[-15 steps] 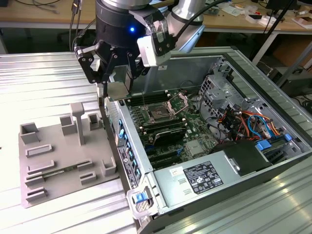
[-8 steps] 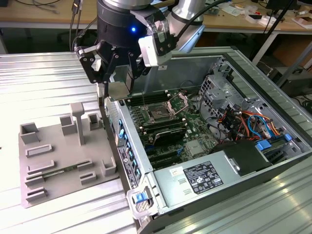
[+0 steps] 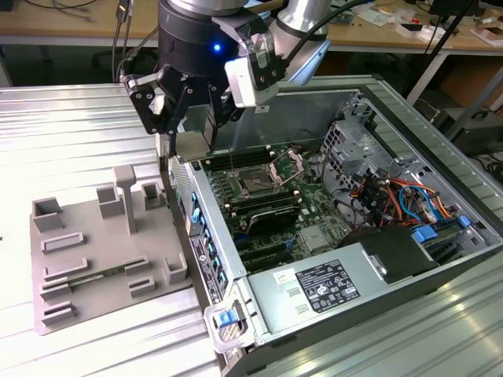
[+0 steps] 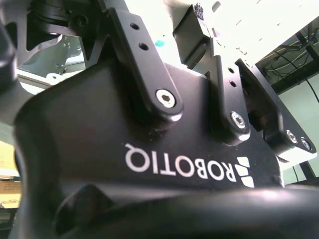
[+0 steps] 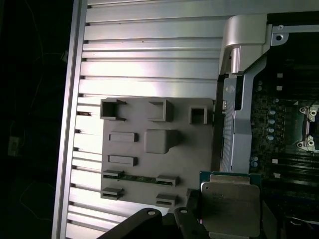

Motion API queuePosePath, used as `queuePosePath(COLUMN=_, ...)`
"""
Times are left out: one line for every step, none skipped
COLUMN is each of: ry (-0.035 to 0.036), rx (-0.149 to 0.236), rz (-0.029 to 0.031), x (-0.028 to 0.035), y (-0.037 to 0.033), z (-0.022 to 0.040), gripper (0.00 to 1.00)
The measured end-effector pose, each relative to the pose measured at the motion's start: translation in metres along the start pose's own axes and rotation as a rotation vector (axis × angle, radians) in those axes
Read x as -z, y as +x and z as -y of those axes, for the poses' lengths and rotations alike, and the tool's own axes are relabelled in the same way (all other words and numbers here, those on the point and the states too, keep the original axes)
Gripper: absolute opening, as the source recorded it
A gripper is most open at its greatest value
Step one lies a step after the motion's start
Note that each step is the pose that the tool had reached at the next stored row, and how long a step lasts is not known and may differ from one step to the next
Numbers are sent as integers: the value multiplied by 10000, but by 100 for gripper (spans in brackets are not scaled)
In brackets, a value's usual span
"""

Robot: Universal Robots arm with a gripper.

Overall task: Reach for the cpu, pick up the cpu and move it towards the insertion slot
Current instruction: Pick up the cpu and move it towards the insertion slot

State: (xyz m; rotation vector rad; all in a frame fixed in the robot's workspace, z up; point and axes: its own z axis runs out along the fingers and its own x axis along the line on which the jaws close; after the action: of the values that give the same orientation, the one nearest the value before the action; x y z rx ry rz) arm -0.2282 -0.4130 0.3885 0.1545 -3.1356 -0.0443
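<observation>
CPU chip [image 5: 230,205], a flat square with a pale silvery metal top and a green edge, sits pinched in the pincer [image 5: 199,219]; in the first wrist view the dark fingers [image 5: 185,224] press against its side and it hangs clear above the edge of the computer case [image 5: 239,99], over the line where the case wall meets the grey plastic fixture plate [image 5: 149,164]. In the exterior view the pincer [image 3: 182,118] hovers over the case's wall on that view's left, its black linkages angled down, and what it carries is too small to make out there. The insertion slot [image 3: 255,184] lies on the motherboard [image 3: 275,212] inside the open case, a dark square socket with its shiny metal retention frame [image 3: 287,166] swung up; the pincer is near it but off to the exterior view's left, not yet over it. In the first wrist view part of the socket [image 5: 309,127] shows at the picture's edge, well apart from the held chip. The grey fixture plate [image 3: 94,243] rests on the ribbed metal surface [image 3: 71,126] just beside the case, with raised square frames and a memory stick [image 3: 90,276] lying in its clips. The second wrist view shows the pincer's black body and linkage arms [image 4: 149,69] from very close
</observation>
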Motion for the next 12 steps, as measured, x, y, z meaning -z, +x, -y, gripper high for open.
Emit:
queuePosePath(ry=0, rx=0, rz=0, x=0, y=-2, z=0, gripper=55)
queuePosePath(ry=0, rx=0, rz=0, x=0, y=-3, z=0, gripper=55)
queuePosePath(ry=0, rx=0, rz=0, x=0, y=-5, z=0, gripper=55)
queuePosePath(ry=0, rx=0, rz=0, x=0, y=-7, z=1, gripper=55)
queuePosePath(ry=0, rx=0, rz=0, x=0, y=-10, z=1, gripper=55)
queuePosePath(ry=0, rx=1, rz=0, x=0, y=-14, z=1, gripper=55)
queuePosePath(ry=0, rx=0, rz=0, x=0, y=-15, z=2, gripper=55)
queuePosePath(ry=0, rx=0, rz=0, x=0, y=-18, z=2, gripper=55)
queuePosePath(ry=0, rx=0, rz=0, x=0, y=-21, z=2, gripper=55)
queuePosePath(ry=0, rx=0, rz=0, x=0, y=-23, z=2, gripper=55)
queuePosePath(ry=0, rx=1, rz=0, x=0, y=-27, z=3, gripper=55)
queuePosePath(ry=0, rx=0, rz=1, x=-1, y=-30, z=3, gripper=55)
